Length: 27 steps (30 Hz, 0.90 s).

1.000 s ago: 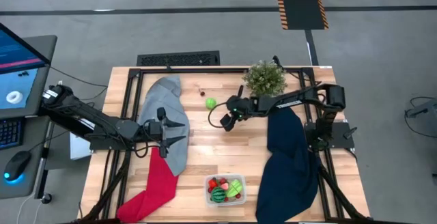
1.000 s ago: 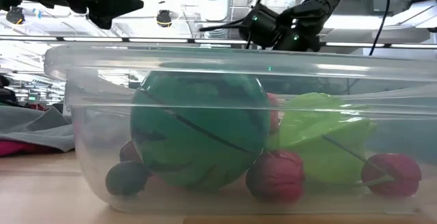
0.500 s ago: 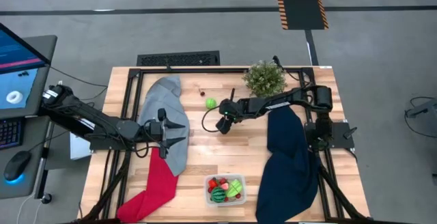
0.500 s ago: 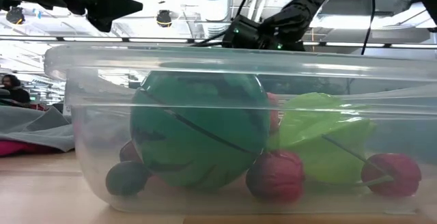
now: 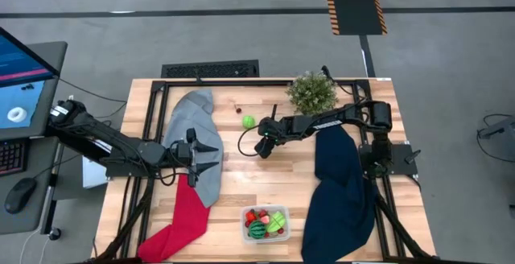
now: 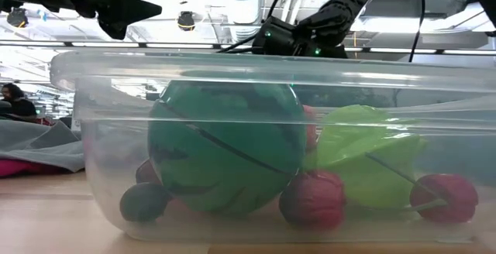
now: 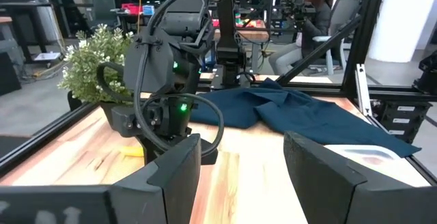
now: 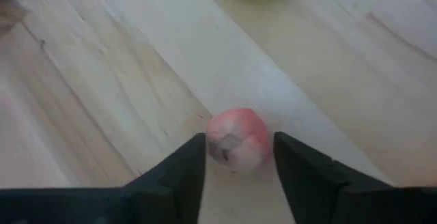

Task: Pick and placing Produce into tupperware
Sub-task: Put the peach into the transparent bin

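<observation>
A small pink-red toy fruit [image 8: 235,134] lies on the wooden table, between the open fingers of my right gripper [image 8: 240,149], which stand close on either side of it; I cannot tell whether they touch it. In the high view this gripper [image 5: 261,148] is near the table's middle and hides the fruit. A green toy fruit [image 5: 248,121] lies just beyond it. The clear tupperware [image 5: 266,223] near the front edge holds the striped melon ball [image 6: 225,145] and other red and green pieces. My left gripper [image 5: 211,161] is open and empty above the grey cloth [image 5: 195,111].
A bushy potted plant [image 5: 311,92] stands at the far right of the middle. A dark blue cloth [image 5: 342,183] lies on the right, a red cloth [image 5: 182,216] at the front left. A tiny brown piece [image 5: 236,109] lies near the green fruit.
My right gripper has gone a little toward the table's left and near edge and down toward the table top, and is still moving slowly. The tupperware and its contents have not moved.
</observation>
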{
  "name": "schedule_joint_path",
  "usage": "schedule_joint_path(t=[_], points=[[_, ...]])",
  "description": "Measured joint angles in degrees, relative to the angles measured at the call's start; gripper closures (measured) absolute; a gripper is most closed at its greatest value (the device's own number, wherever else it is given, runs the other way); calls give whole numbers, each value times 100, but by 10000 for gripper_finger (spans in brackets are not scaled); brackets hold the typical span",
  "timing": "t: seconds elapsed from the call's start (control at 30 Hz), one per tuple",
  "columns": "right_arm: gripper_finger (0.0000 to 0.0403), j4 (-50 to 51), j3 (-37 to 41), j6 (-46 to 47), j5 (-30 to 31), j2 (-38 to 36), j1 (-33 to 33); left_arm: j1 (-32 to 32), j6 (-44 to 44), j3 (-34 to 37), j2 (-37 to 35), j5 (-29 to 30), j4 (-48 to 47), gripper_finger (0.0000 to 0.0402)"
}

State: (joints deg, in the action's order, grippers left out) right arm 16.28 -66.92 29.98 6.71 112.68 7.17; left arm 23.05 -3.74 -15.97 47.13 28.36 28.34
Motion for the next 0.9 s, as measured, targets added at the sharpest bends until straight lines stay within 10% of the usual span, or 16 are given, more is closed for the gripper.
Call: schedule_joint_path(t=[0.27,0.9], points=[[313,-26,0,-41,18,-2,-107,0,-1,0,0,0,-2,200],[306,213,-838,-35,178,-42,-1338,0,-52,0,2,-7,-75,200]])
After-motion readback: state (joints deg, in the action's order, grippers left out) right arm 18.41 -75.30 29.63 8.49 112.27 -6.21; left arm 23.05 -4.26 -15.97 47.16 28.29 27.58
